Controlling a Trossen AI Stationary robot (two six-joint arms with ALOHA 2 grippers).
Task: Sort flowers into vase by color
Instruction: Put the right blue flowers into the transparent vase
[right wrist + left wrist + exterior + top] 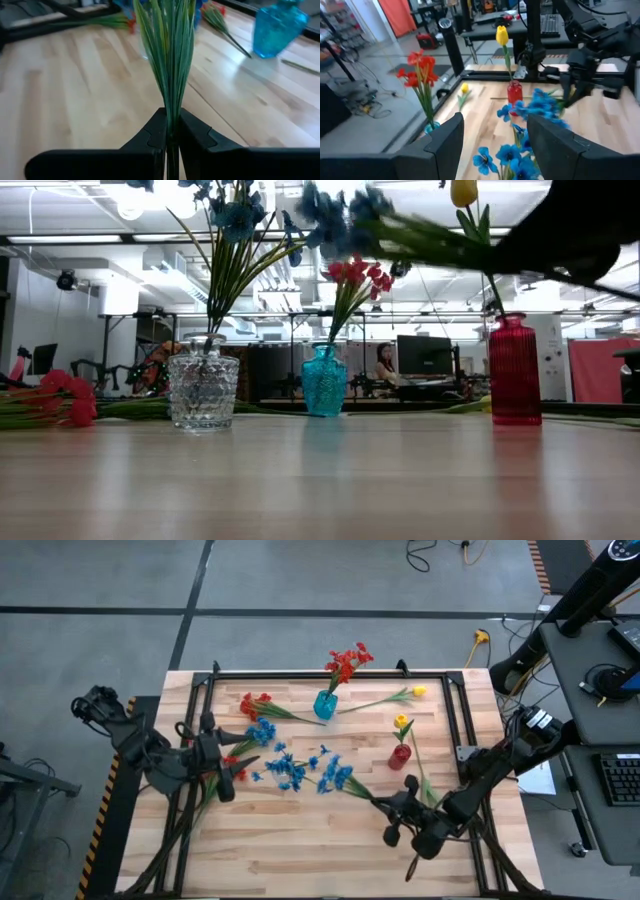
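My right gripper [381, 804] is shut on a blue flower [336, 778] above the table's near right part, the head pointing toward the middle. A clear glass vase [204, 390] holds blue flowers [232, 220]. My left gripper [495, 150] stands open over blue heads [509, 156] at the middle left, holding nothing. A blue vase [325, 705] holds red flowers [347, 662], and a red vase [400, 756] holds a yellow one [402, 723]. A yellow flower [412, 692] and red flowers [254, 702] lie flat on the far part. My right gripper pinches the blue flower's bundled green stalk [171, 119] between its two fingers, near the stalk's lower end. The stalk runs forward along the fingers and fans into leaves. The flower is lifted clear of the table, slanting out toward the middle.
A black metal frame [300, 675] borders the wooden table top. Bare wood lies along the near edge [300, 860]. Beyond the table stand desks, monitors and a seated person [383, 365].
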